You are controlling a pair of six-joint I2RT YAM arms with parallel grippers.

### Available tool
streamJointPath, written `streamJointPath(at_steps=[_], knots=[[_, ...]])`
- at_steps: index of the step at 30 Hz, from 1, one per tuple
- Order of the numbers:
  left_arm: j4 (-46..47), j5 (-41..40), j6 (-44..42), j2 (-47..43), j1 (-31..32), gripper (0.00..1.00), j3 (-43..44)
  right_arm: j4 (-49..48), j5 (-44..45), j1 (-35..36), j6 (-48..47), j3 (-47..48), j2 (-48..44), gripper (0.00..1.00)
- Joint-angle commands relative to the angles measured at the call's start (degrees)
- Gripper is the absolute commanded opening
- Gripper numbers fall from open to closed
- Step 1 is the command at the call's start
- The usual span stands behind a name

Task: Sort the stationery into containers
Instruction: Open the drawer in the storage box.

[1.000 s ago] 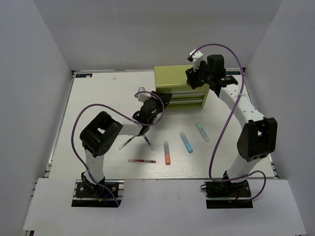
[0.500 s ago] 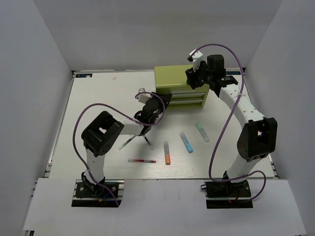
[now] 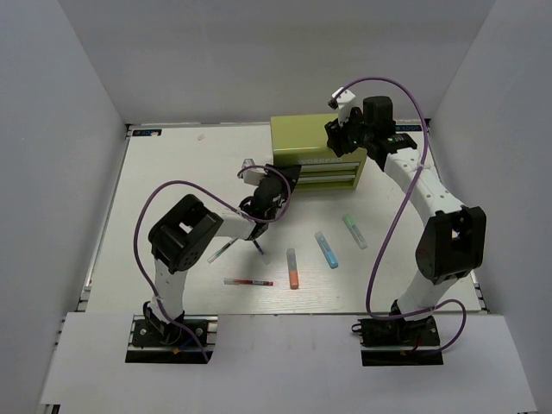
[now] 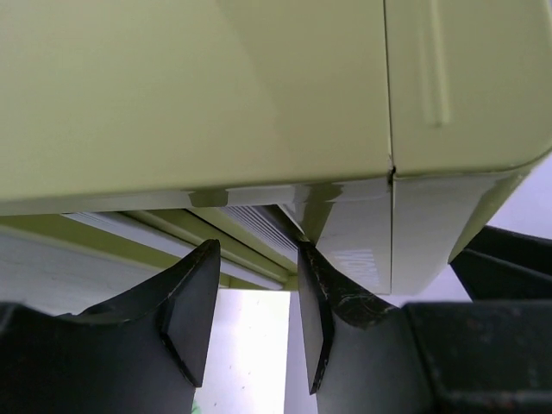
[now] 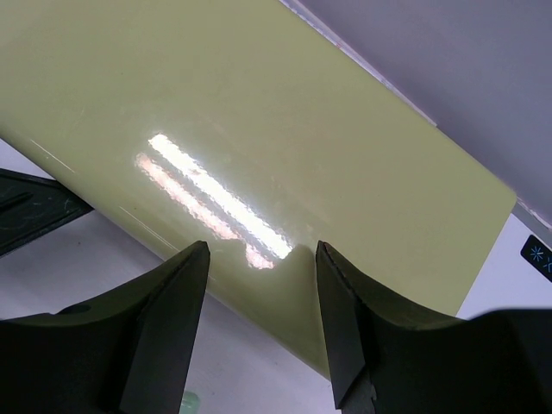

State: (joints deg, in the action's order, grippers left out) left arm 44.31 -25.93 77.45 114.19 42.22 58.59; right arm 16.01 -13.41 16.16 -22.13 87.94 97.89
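Note:
The olive-green cabinet (image 3: pixel 312 142) stands at the back of the table, its two drawers (image 3: pixel 328 173) facing me. My left gripper (image 3: pixel 288 177) is open at the cabinet's front left corner. In the left wrist view the left gripper (image 4: pixel 259 259) has its jaws apart under the cabinet (image 4: pixel 216 95), one finger (image 4: pixel 315 293) against the corner. My right gripper (image 3: pixel 341 138) is open and empty over the cabinet top (image 5: pixel 285 129). On the table lie a red-white pen (image 3: pixel 248 282), two dark-and-white pens (image 3: pixel 221 251) (image 3: pixel 260 247), an orange marker (image 3: pixel 292 268), a blue marker (image 3: pixel 326 248) and a mint green marker (image 3: pixel 354 231).
White walls close in the table on the left, back and right. The left arm's purple cable (image 3: pixel 172 188) loops over the left half of the table. The right arm (image 3: pixel 431 198) reaches along the right side.
My left gripper has edged a little to the right, closer to the cabinet's front left corner. The right arm and the stationery have not moved.

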Motion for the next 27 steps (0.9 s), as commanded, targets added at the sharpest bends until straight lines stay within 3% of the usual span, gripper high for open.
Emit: streamJointPath(at_steps=[1, 23, 27], knots=[[2.70, -4.73, 1.65, 1.03, 0.84, 0.51, 1.62, 0.69, 0.67, 0.10, -1.07, -1.46, -1.73, 0.59], [17.47, -17.92, 7.72, 8.59, 2.96, 0.56, 3.37, 0.95, 1.11, -0.08, -3.45, -4.71, -3.32, 0.59], [19.13, -18.53, 8.24, 9.73, 3.49, 0.50, 4.42, 1.04, 1.02, -0.08, -3.62, -5.41, -3.67, 0.57]])
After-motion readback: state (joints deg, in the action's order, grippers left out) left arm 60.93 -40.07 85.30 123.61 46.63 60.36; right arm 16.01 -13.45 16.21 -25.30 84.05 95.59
